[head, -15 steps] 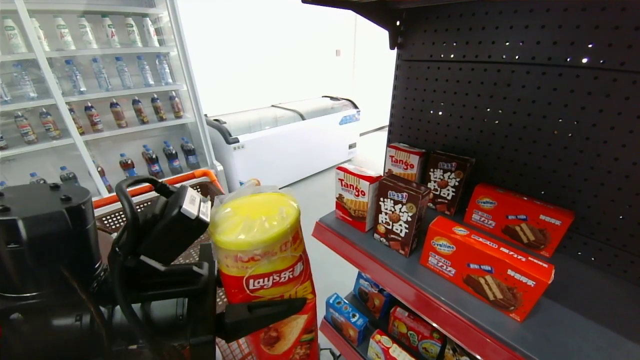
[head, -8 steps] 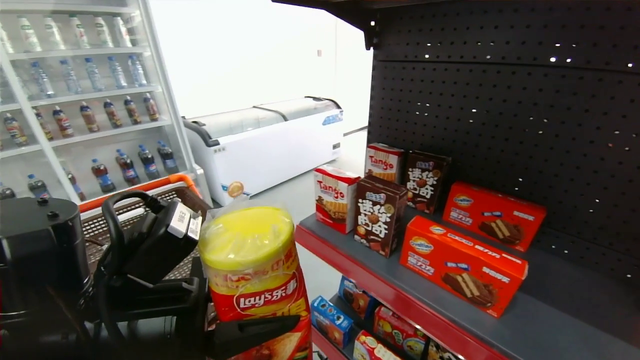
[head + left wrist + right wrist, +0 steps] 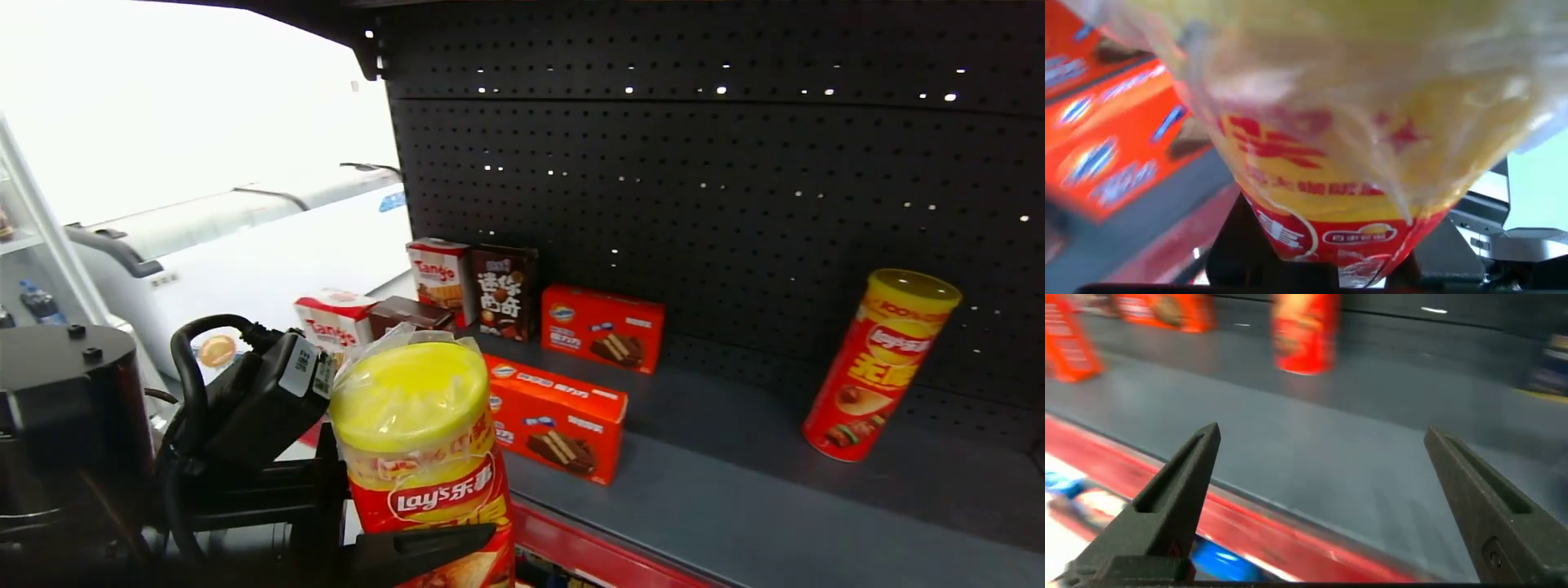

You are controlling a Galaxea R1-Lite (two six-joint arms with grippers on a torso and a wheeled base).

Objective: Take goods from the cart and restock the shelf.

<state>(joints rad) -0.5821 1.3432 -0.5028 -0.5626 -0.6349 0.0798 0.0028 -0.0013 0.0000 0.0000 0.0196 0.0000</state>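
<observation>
In the head view the left gripper (image 3: 392, 523) holds a can (image 3: 416, 441) upright, low on its body. One dark finger (image 3: 424, 541) lies across the front of the can and the other side is behind it, so the fingers are closed on the can. The can has a yellow lid and a thin plastic wrap on top. It is in front of the shelf (image 3: 735, 498), near the red front edge and not on the board. On the shelf, one more can (image 3: 882, 367) stands upright near the pegboard (image 3: 694, 180), well apart from the boxes. Two orange boxes (image 3: 563, 416) lie flat, one behind the other. To the left of them brown boxes (image 3: 506, 290) and striped boxes (image 3: 437, 273) stand side by side. A white freezer (image 3: 245, 245) is in the room to the left.

In the left wrist view the can is very close, with the wrap wrinkled over it. The dark fingers press on both of its sides. The orange boxes and the red shelf edge are beside it.

In the right wrist view the right gripper (image 3: 1323, 498) is over the front part of the shelf board. Its fingers (image 3: 1176, 498) are wide apart, and the grey board is seen between them. The other can stands farther back, blurred.
</observation>
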